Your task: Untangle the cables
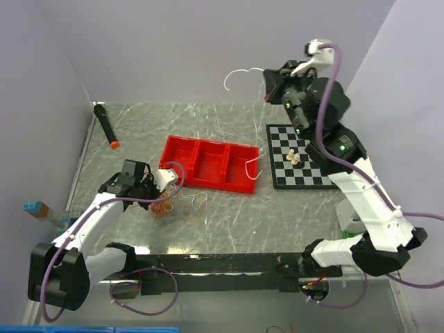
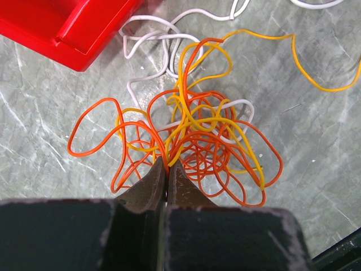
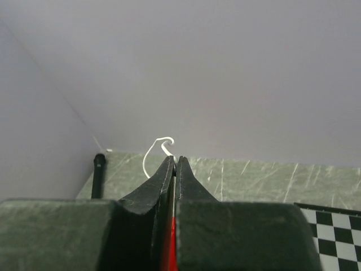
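At the left end of the table (image 1: 229, 215), by the far wall, lies a black marker (image 1: 105, 125) with an orange tip, well apart from the work. Nearer, the left pincer (image 1: 157, 202) (image 2: 167, 168) is down at the table, clenched on a few orange and yellow strands at the near edge of the cables (image 1: 170, 206) (image 2: 197, 141). The bundle lies just in front of the red tray (image 1: 208, 182) (image 2: 67, 28).

These wires look very light, thin and limp. They should bend at any touch but keep some curls of their own. A hard pull would likely tighten the knot, not free it. I judge the best hold to be a single strand at an outer loop or free end, not the crowded middle.

The heap is roughly round with no clear long axis, its loops fanning all ways. One yellow strand (image 2: 304, 68) trails out to the right in the left wrist view.

A white cable (image 1: 239, 72) (image 2: 146, 34) (image 3: 151, 151), free of the heap, hangs over the tray. It rises over the tray's right compartment, slanting up and right. Its long axis follows that climb, and its free end curls over to the left.

The right pincer (image 1: 267, 90) (image 3: 174, 162) is high above the table's far edge, closed on this white cable. Below it lies a chessboard (image 1: 312, 173) bearing a few small pale pieces (image 1: 295, 157).
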Robot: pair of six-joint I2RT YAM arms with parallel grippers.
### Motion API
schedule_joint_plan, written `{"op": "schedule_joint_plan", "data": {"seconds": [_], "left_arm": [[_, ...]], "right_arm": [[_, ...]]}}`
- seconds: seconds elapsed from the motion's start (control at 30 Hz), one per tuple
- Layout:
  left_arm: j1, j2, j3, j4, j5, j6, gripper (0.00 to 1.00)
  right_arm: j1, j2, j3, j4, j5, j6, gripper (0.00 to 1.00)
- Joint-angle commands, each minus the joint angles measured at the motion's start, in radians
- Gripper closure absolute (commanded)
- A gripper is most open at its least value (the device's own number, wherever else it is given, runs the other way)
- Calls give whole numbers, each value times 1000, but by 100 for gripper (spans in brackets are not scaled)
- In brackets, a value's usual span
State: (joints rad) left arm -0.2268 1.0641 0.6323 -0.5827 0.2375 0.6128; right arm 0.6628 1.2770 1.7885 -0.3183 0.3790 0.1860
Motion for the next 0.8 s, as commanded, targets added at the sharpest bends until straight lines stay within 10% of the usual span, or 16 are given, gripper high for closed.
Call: {"op": "schedule_joint_plan", "data": {"seconds": [0.0,0.77], "left_arm": [[-3,-3,-3,30,-1,-4,99],[-2,-16,-39,50,-15,8,99]], "right_arm": [[-5,27,-11,19,-37,27,100],[-54,42,-113,22,8,47,100]]}}
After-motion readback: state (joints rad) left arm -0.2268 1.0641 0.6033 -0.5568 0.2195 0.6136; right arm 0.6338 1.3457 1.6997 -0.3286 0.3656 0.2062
